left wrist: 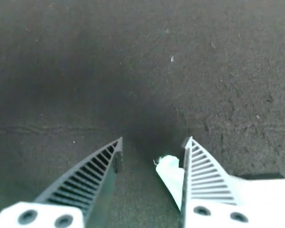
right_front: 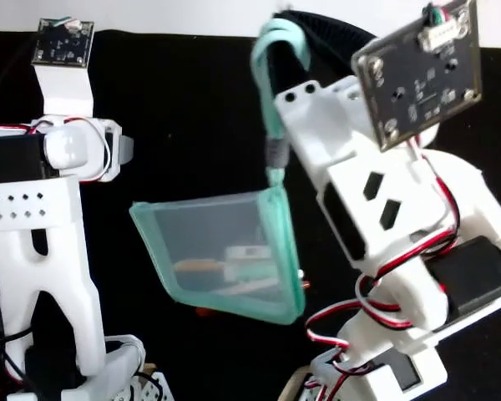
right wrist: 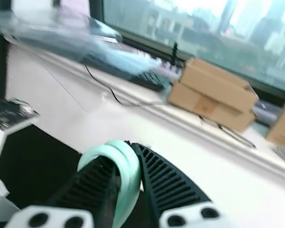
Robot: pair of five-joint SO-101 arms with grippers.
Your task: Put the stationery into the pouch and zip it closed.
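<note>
Pouch [right_front: 221,251], seemingly light and floppy, hangs beneath the right pincer [right wrist: 123,154], clamped on its soft strap [right wrist: 128,175], the sensible hold; left pincer [left wrist: 153,142] gapes empty.

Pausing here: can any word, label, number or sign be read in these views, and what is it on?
No text can be read in any view.
Camera board: marks too small to read.
Items in the pouch: any print is blurred.
Strap in the right claw: no tag seen.
Boxes: blurred, nothing legible.
</note>
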